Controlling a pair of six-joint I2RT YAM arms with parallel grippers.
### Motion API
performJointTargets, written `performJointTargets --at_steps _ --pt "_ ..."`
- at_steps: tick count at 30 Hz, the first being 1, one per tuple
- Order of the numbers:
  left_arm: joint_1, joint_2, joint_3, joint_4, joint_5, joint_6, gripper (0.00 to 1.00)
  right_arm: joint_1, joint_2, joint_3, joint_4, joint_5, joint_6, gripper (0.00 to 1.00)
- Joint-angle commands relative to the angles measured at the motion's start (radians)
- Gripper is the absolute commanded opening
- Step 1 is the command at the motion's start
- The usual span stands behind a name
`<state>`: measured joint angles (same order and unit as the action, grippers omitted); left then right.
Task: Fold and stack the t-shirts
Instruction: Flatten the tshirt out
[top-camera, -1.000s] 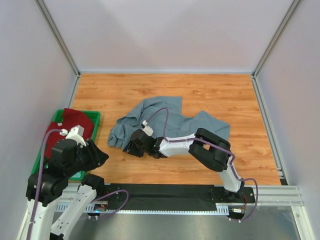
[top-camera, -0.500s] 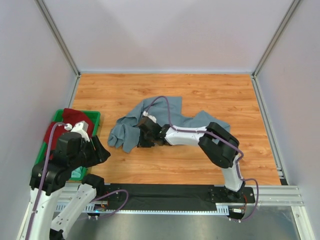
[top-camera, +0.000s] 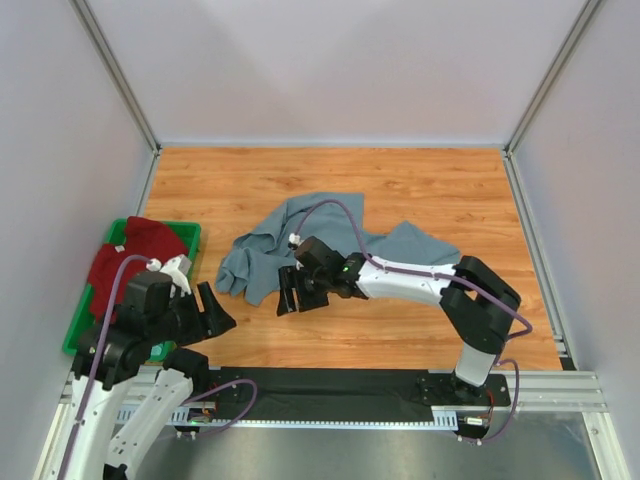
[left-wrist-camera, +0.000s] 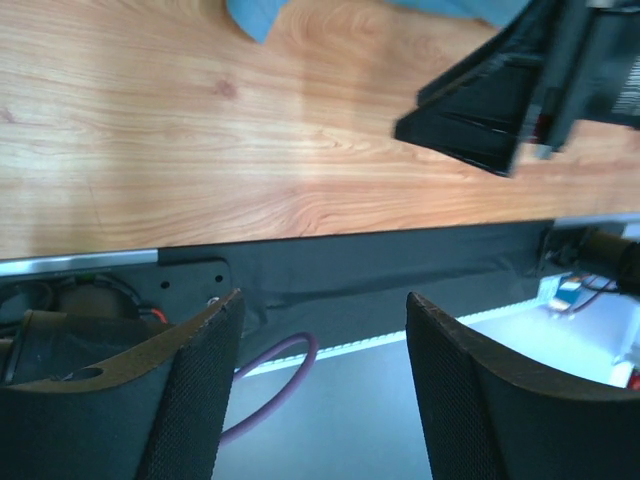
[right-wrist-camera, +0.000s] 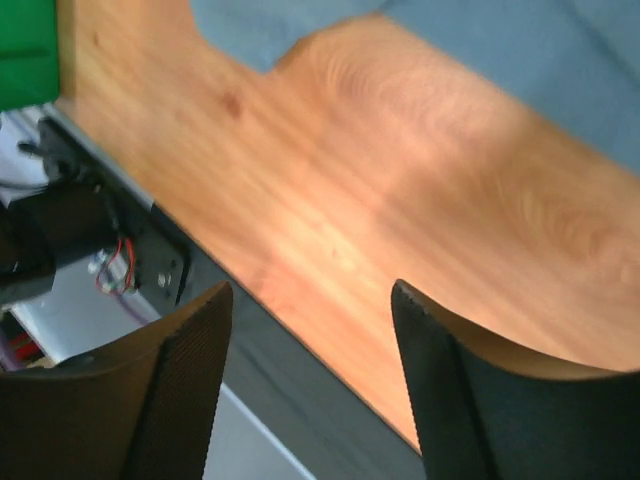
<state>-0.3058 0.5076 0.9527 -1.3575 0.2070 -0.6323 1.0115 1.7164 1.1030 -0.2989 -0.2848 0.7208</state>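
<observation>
A slate grey-blue t-shirt (top-camera: 300, 235) lies crumpled and spread on the wooden table, and its edge shows in the right wrist view (right-wrist-camera: 500, 50). A dark red t-shirt (top-camera: 130, 255) with a white label lies bunched in the green bin (top-camera: 192, 232). My right gripper (top-camera: 288, 298) hangs open just in front of the grey-blue shirt's near edge, over bare wood, with nothing between its fingers (right-wrist-camera: 170, 390). My left gripper (top-camera: 220, 316) is open and empty near the table's front left, right of the bin, pointing towards the front edge (left-wrist-camera: 325, 390).
The black base plate (top-camera: 350, 385) and an aluminium rail run along the table's near edge. White walls with metal posts close in the left, back and right sides. The right gripper (left-wrist-camera: 500, 100) shows at the top right of the left wrist view.
The right gripper shut at the grey-blue shirt's near edge, then rose, drew back to the right and opened. The left gripper swung right, away from the bin, and opened wider.
</observation>
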Motion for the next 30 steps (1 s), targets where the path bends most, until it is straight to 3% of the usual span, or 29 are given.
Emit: performJointTargets --at_steps 1,5,12,17,22,25,27,28,29,30 --pt "0.000 -0.084 0.044 -0.107 -0.030 -0.122 0.71 0.022 0.072 0.106 0.104 0.143 0.080 0.68" --pt "0.000 -0.161 0.073 -0.167 -0.026 -0.165 0.71 0.041 0.189 0.205 0.170 0.159 0.135 0.75" --pt "0.000 -0.170 0.060 -0.141 0.034 -0.222 0.70 0.121 0.311 0.336 0.106 0.444 0.049 0.66" --pt "0.000 -0.216 0.078 -0.136 -0.015 -0.292 0.70 0.133 0.360 0.383 0.118 0.452 0.055 0.68" --pt "0.000 -0.270 0.075 -0.178 -0.026 -0.322 0.71 0.147 0.440 0.523 -0.062 0.542 0.055 0.66" --pt "0.000 -0.267 0.080 -0.209 -0.023 -0.319 0.71 0.145 0.474 0.581 -0.111 0.602 0.043 0.59" --pt "-0.001 -0.265 0.081 -0.216 -0.024 -0.317 0.70 0.145 0.488 0.597 -0.112 0.630 0.035 0.48" --pt "0.000 -0.267 0.080 -0.216 -0.021 -0.314 0.71 0.144 0.494 0.609 -0.140 0.634 0.028 0.41" --pt "0.000 -0.265 0.080 -0.207 -0.020 -0.314 0.71 0.144 0.500 0.620 -0.160 0.631 0.019 0.23" --pt "-0.001 -0.267 0.080 -0.203 -0.020 -0.311 0.71 0.144 0.497 0.630 -0.180 0.631 0.011 0.15"
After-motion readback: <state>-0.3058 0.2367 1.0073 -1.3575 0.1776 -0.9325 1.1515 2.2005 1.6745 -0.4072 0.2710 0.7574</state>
